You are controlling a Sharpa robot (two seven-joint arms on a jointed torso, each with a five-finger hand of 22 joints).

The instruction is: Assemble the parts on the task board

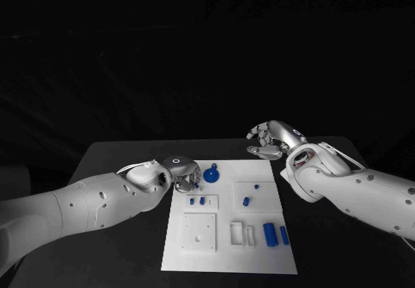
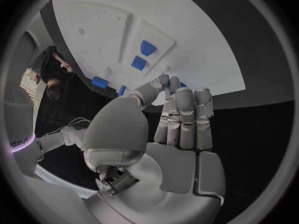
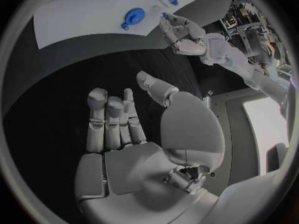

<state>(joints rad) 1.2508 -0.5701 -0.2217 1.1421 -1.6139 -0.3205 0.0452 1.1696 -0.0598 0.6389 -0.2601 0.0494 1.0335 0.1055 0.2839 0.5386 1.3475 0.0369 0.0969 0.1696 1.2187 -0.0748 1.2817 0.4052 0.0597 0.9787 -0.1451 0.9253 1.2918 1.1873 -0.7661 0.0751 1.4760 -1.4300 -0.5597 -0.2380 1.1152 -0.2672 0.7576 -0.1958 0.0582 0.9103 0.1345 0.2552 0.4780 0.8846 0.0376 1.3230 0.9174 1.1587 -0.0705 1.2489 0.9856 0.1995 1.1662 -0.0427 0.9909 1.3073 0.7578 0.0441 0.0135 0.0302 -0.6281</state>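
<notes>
Left hand is partly hidden behind its own wrist in the head view. In the left wrist view its fingertips pinch a small blue part, mostly hidden, shape unclear. The hand hangs over the task board's far-left corner, beside a round blue knob-like part. Right hand hovers off the board above the black table, fingers loosely apart, holding nothing. Two blue cylinders lie on the matte white board.
</notes>
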